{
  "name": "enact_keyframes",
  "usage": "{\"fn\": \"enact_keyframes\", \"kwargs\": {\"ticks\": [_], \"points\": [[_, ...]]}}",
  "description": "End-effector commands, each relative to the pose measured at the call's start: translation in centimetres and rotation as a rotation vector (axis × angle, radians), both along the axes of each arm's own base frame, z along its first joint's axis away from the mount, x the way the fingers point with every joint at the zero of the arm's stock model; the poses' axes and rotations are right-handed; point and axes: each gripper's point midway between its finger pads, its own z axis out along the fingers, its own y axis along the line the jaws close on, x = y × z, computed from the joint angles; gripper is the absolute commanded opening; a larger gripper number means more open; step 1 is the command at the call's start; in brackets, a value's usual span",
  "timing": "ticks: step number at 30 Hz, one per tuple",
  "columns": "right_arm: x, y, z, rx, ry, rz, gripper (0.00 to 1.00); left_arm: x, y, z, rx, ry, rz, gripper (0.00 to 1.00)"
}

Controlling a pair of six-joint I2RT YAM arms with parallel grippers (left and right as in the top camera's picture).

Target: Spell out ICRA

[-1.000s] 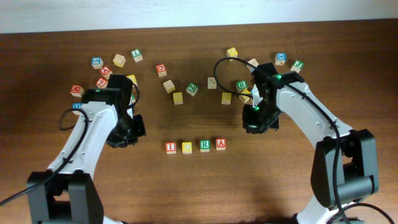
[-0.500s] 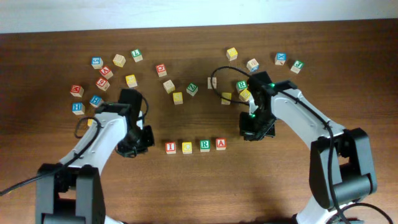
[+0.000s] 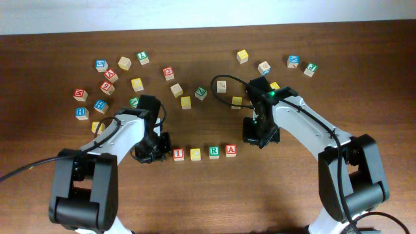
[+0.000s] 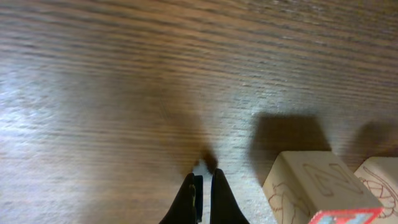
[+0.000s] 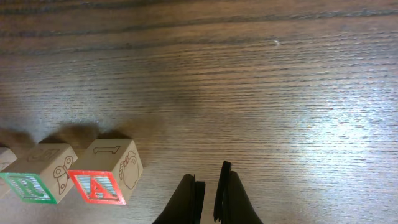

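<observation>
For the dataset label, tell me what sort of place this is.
Probably a robotics lab bench: a wooden table with a left arm and a right arm mounted at it, scattered alphabet cubes, and four of them lined up as ICRA.

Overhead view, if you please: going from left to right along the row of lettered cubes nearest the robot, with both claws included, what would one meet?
left claw → red I cube → yellow C cube → green R cube → red A cube → right claw
</observation>
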Motion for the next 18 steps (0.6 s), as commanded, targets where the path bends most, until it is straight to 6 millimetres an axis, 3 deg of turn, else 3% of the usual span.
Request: {"fn": "enact_keyframes", "kwargs": {"ticks": [1, 18], "points": [[-0.36, -0.10, -0.30, -0.023, 0.005, -0.004, 0.04, -0.29, -0.71, -0.51, -0.018, 0.006, -0.022, 0.00], [0.03, 0.05, -0.41, -0.016, -0.012, -0.004, 0.04, -0.30, -0.71, -0.51, -0.020, 0.005, -0.032, 0.00]]}}
